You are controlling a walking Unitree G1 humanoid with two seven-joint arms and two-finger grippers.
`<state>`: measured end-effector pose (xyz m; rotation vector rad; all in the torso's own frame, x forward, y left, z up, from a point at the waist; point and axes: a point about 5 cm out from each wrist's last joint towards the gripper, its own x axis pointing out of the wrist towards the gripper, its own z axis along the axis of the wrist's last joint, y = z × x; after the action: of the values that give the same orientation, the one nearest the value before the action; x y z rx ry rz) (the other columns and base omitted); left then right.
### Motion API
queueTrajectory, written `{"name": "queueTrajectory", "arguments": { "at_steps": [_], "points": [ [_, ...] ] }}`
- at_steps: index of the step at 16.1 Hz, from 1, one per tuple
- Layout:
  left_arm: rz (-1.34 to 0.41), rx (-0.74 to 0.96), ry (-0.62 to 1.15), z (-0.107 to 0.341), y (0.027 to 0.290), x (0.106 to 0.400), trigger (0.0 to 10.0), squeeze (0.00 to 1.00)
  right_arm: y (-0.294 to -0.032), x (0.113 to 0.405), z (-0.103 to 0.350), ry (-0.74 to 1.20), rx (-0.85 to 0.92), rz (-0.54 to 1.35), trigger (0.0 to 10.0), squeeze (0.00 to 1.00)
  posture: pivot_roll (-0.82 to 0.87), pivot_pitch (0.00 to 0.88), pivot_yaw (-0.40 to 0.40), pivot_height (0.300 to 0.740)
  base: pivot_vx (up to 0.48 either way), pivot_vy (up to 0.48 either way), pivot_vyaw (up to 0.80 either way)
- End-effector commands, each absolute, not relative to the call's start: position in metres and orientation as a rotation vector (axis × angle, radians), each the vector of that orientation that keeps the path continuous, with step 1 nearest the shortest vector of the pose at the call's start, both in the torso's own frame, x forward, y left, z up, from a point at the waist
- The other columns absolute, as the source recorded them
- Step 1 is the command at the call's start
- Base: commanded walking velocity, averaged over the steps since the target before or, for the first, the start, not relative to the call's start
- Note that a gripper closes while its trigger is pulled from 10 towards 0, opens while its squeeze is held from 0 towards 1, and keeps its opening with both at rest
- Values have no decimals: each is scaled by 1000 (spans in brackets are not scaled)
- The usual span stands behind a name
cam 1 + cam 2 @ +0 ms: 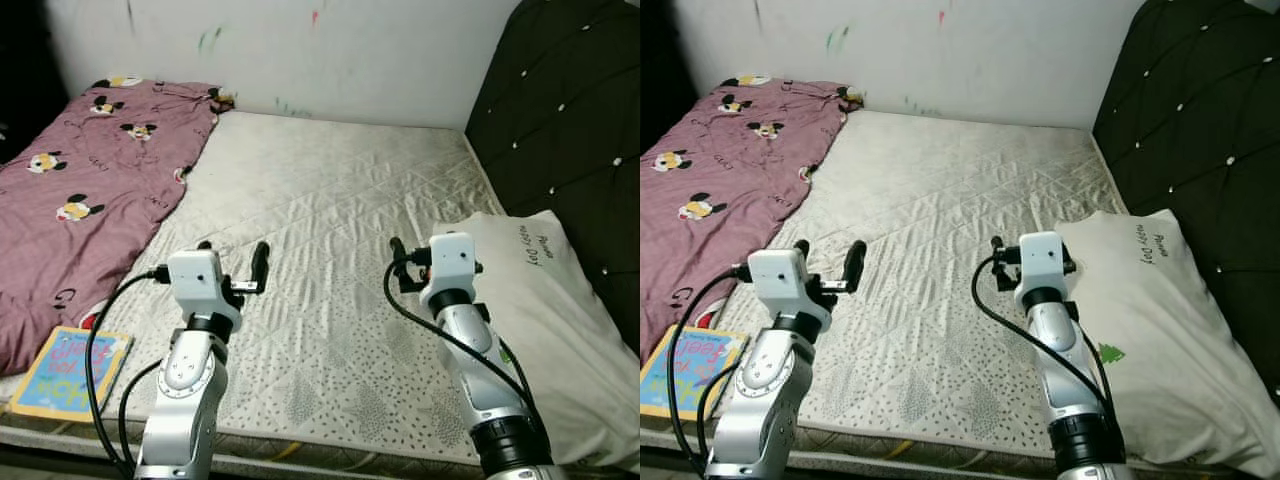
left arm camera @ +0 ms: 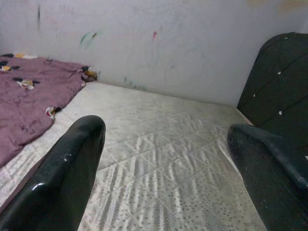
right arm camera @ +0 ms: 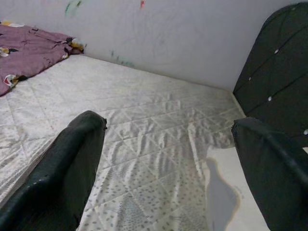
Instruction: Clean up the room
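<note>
A crumpled purple blanket with cartoon mice covers the left side of a bare white mattress. At the front left corner of the bed lies a colourful children's book. A white pillow rests on the right side by the headboard. My left gripper hovers open over the front of the mattress, holding nothing. My right gripper is also open and holds nothing; one black finger shows just left of the pillow.
A dark padded headboard stands along the right side. A white wall with coloured scribbles closes the far side. The mattress's front edge runs just below my arms. A black cable loops beside the left arm.
</note>
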<state>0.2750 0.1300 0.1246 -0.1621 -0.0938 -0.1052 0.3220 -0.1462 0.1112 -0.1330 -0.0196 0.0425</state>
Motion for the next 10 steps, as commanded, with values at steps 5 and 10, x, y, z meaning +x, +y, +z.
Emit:
{"name": "queueTrajectory", "arguments": {
  "at_steps": [5, 10],
  "points": [
    [-109, -165, -88, 125, 129, 277, 10000, 0, -148, 323, 113, -25, -113, 37, 10000, 0, -19, 0, -45, 740, 0, 0, -81],
    [-116, -167, -93, 126, 129, 279, 10000, 0, -146, 324, 115, -37, -117, 36, 10000, 0, -21, 0, -41, 740, 0, 61, 0]
  ]
}}
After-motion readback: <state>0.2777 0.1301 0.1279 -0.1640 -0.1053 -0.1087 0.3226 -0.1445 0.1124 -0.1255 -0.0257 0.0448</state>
